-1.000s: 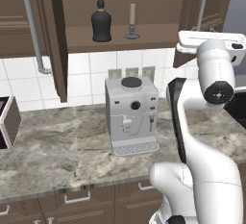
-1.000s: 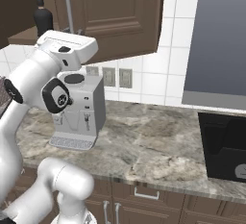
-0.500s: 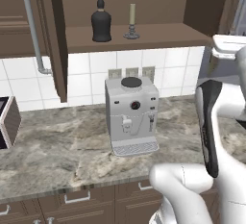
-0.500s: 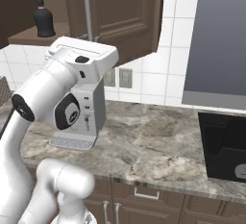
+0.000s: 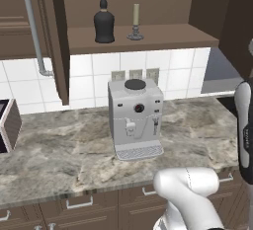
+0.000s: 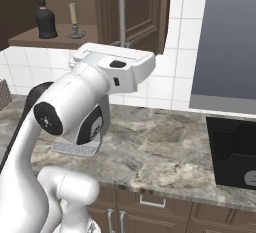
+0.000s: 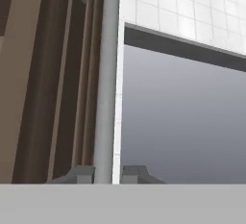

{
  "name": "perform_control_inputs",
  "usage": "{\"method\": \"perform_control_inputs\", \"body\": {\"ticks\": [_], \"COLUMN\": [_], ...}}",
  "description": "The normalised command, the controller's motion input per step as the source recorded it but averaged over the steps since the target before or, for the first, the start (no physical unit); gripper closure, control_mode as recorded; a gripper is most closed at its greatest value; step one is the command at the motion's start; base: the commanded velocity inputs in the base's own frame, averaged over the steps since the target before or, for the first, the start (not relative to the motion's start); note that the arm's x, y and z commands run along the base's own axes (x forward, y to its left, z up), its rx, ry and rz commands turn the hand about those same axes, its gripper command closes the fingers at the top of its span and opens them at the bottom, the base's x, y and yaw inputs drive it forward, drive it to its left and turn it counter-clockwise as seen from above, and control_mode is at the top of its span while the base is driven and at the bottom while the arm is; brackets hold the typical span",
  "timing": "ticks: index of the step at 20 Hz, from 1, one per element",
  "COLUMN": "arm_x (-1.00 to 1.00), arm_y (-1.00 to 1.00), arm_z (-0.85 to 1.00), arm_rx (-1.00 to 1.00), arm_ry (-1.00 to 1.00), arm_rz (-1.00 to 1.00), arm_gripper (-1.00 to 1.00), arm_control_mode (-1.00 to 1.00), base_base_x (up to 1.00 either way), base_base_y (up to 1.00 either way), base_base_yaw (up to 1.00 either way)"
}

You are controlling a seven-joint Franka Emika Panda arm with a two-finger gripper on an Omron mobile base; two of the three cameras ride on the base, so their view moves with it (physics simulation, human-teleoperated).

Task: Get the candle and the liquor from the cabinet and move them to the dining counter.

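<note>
Left base view: The cabinet [image 5: 59, 41] stands open, its left door [image 5: 29, 21] swung outward with the silver bar handle [image 5: 33, 26] facing the camera. On the shelf, the liquor [image 5: 104, 24] stands upright at the left. The candle [image 5: 135, 22] stands upright just beside it on the right, apart from it. Below, a grey coffee machine [image 5: 136, 118] sits on the marble worktop [image 5: 59, 160] against the tiled wall. My arm rises at the lower right.

Right base view: My arm crosses the foreground and my wrist reaches up toward the right cabinet door [image 6: 145, 12]. That door hangs open, and its bar handle [image 6: 120, 7] runs vertically just above my hand. The liquor [image 6: 44, 19] and the candle [image 6: 74, 22] remain on the shelf at upper left, both untouched.

Hand view: My claw [image 7: 106, 174] is clenched around the lower part of the door handle [image 7: 105, 83]. The fingertips [image 7: 79, 174] sit close on either side of the bar. The brown door panel lies left of the handle, a grey surface right.
</note>
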Motion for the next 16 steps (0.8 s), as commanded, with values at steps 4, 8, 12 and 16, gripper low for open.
{"method": "perform_control_inputs", "body": {"ticks": [4, 8, 12, 16], "arm_x": [0.0, 0.0, 0.03, 0.04], "arm_y": [-0.12, -0.04, -0.15, -0.13], "arm_z": [0.0, 0.0, 0.0, 0.0], "arm_rx": [0.0, 0.0, 0.0, 0.0], "arm_ry": [0.1, 0.11, 0.03, 0.0], "arm_rz": [0.0, 0.0, 0.0, 0.0], "arm_gripper": [1.0, 1.0, 1.0, -1.0], "arm_control_mode": [-1.0, -1.0, -1.0, -1.0], "base_base_x": [0.0, 0.0, 0.0, 0.0], "base_base_y": [0.0, 0.0, 0.0, 0.0], "base_base_yaw": [0.0, 0.0, 0.0, 0.0]}}
